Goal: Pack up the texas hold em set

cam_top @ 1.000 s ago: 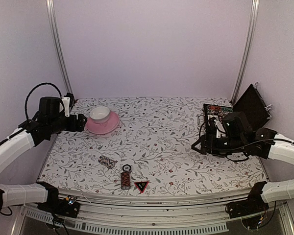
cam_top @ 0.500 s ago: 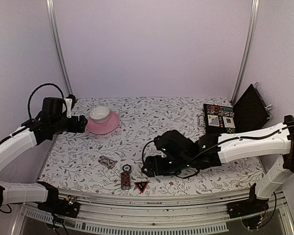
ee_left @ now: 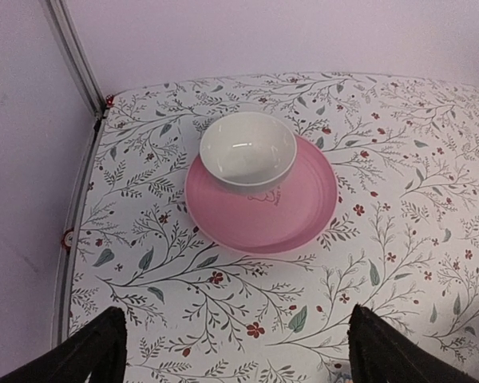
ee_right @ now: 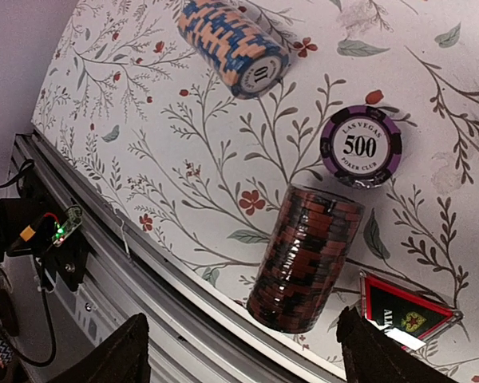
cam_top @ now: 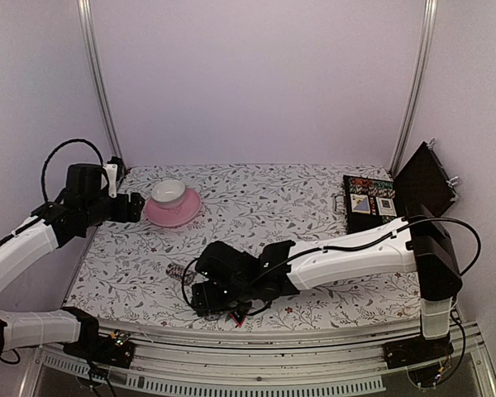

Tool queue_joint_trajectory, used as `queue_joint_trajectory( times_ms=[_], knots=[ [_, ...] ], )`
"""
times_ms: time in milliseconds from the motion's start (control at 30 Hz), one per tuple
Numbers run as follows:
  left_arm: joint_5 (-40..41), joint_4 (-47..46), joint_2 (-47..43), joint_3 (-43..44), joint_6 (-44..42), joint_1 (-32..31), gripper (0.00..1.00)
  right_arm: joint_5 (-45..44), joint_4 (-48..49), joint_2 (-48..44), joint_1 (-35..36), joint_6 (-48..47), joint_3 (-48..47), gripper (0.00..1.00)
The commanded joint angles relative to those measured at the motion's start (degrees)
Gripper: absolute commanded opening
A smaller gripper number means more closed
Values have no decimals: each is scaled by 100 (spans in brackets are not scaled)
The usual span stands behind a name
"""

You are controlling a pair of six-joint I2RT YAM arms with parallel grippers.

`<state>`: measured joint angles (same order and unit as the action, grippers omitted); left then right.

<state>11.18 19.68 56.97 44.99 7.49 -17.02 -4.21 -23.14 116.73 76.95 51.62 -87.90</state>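
Blue-and-cream stripes are being shown on one chip roll (ee_right: 233, 44); red-and-black on the other roll (ee_right: 303, 259). The single chip (ee_right: 360, 146) is being displayed purple-and-white.

Left arm (cam_top: 16, 248) and right arm (cam_top: 355, 256): white shells, black joints, looping black cables (cam_top: 51, 157).

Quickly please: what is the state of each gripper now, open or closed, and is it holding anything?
Left gripper: jaws open, holding nothing.
Right gripper: jaws open, holding nothing, over the red-black chip roll.
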Motion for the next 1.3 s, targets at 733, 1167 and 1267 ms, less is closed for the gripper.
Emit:
queue_joint_trajectory(
  times_ms=[733,1167,1267],
  knots=[
    [-48,58,-125,2,-33,-75,97,-1012,-1183,1315,-83,72,-1239,68],
    [-15,53,-58,10,-45,-82,97,-835,-1178,1520,-88,-79,-1406,59],
    [-19,53,-48,10,-45,-75,97,-736,-1184,1513,-83,-105,-1406,55]
  ],
)
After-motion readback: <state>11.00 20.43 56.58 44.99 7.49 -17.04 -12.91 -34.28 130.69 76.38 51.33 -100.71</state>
